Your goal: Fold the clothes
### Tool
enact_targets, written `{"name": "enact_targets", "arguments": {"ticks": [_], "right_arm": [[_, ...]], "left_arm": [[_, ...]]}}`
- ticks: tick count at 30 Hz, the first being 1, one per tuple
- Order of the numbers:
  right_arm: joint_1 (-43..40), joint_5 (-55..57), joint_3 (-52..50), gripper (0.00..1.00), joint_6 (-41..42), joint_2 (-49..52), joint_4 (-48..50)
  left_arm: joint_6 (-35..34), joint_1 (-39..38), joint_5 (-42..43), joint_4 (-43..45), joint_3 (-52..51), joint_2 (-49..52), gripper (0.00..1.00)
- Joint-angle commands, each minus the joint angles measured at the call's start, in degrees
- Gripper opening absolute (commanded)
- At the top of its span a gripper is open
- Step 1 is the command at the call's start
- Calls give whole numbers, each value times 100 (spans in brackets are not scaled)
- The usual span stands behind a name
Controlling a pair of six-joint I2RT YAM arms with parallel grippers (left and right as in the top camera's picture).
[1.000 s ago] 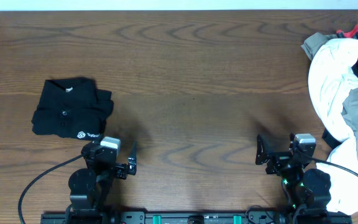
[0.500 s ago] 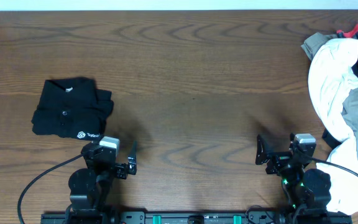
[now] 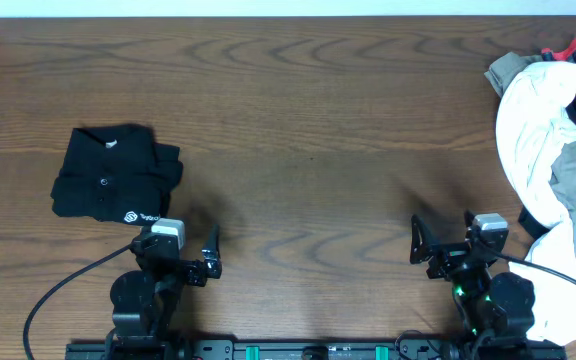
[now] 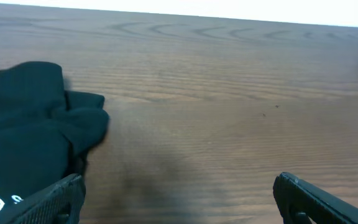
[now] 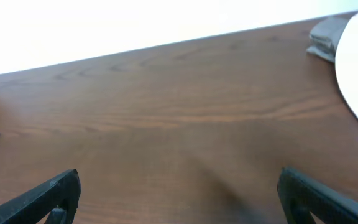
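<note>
White T-shirt (image 3: 536,130) (crumpled) runs far-to-near along the table (image 3: 318,120) edge.

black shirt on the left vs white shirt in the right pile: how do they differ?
The black shirt is folded into a compact block; the white shirt is crumpled and sprawling. The black shirt lies alone at the left of the table; the white shirt is heaped with a grey garment and a red garment at the right edge. Both rest on the table.
</note>
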Motion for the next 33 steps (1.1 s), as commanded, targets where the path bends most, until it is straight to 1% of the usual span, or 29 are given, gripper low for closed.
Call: {"name": "enact_targets", "arguments": {"ticks": [1,5,9,14,17,21,24,26,28,30,33], "right_arm": [[-42,-68,50,99,7,-37,20],[-42,-70,227,99,9,127,24],[-42,-68,629,99,11,614,20],[-42,-63,1652,99,37,1998,-170],[-44,-24,2621,99,179,3250,-772],[-48,-87,4253,99,170,5073,-2009],[-46,-520,5600,99,-168,6317,-2940],[-46,-566,6279,99,-463,6929,-3283],[-66,-487,6857,99,-503,7399,-3569],[-162,-264,7497,99,-505,7866,-3985],[-398,297,8393,99,-483,8520,-4629]], "left_arm": [[-181,-17,286,-20,267,63,98],[-181,-17,328,-162,713,494,98],[-179,-17,326,-286,1403,1399,98],[-109,-17,315,-975,2940,3150,98],[-111,-17,304,-1694,4070,4251,98],[-44,-17,304,-2841,5674,5549,98],[-26,-17,304,-3482,6614,6247,98],[-42,-17,334,-3626,6924,6476,98],[-120,-17,610,-3689,7095,6579,98],[-116,-17,868,-3705,7104,6581,98],[-116,-17,1014,-3788,7104,6579,98]]}}
